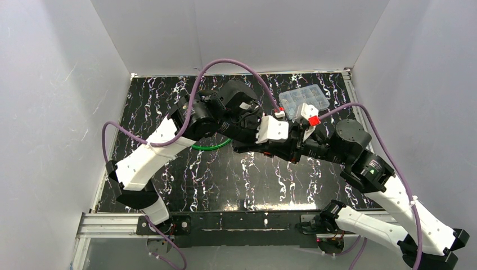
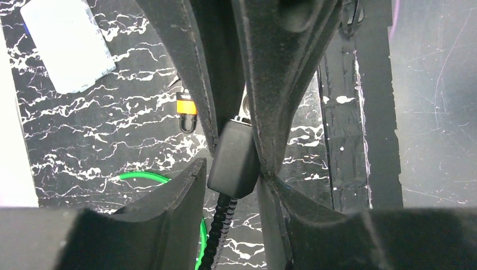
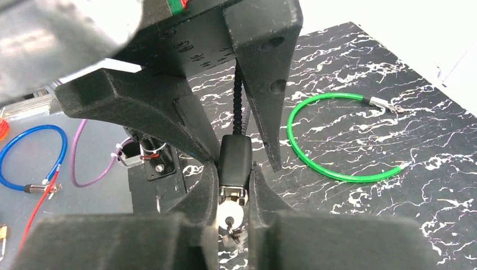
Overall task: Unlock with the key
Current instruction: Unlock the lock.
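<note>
A black lock body [image 2: 233,160] with a ribbed black cable [image 2: 216,236] hangs above the table between both grippers. My left gripper [image 2: 233,180] is shut on the lock, its fingers pressing the body from both sides. From the opposite end, my right gripper [image 3: 233,169] is shut on the key [image 3: 232,216]. The key's round silver head with a hole shows between the pads, and its blade sits in the end of the lock [image 3: 234,160]. In the top view both grippers meet over the table's middle, and the lock is hidden there.
A green cable loop [image 1: 211,146] lies on the marbled black table [image 1: 225,174] just left of the grippers. A clear plastic box [image 1: 304,101] sits at the back right. A small orange padlock [image 2: 186,109] lies on the table. Grey walls enclose three sides.
</note>
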`<action>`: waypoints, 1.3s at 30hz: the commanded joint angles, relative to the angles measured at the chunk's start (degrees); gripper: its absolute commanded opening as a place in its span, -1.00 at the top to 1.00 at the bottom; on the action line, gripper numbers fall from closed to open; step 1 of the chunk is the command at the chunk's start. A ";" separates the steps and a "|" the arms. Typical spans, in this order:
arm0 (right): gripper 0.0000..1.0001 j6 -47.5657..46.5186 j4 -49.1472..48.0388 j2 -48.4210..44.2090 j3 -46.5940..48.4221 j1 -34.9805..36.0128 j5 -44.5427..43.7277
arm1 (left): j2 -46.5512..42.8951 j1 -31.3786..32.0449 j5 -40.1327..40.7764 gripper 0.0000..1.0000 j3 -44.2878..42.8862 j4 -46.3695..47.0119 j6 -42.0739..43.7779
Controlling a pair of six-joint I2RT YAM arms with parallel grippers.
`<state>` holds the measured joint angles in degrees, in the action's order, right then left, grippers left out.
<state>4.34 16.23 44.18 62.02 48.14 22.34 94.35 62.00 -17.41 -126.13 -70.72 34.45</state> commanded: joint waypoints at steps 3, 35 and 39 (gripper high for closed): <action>0.97 -0.91 -4.93 -2.62 -0.75 0.11 -3.06 | -2.76 0.50 -5.00 1.00 -0.46 -1.69 1.47; 0.97 7.74 -15.67 8.27 4.85 -3.52 31.22 | -22.87 -5.49 -3.04 -0.85 7.47 5.49 -3.83; 0.97 8.40 -15.70 9.38 5.81 -3.59 30.85 | -25.92 -5.89 0.19 -0.54 13.72 9.25 -6.36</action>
<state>10.50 6.51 53.55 63.87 44.82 50.69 71.23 56.70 -19.13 -116.53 -65.01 31.97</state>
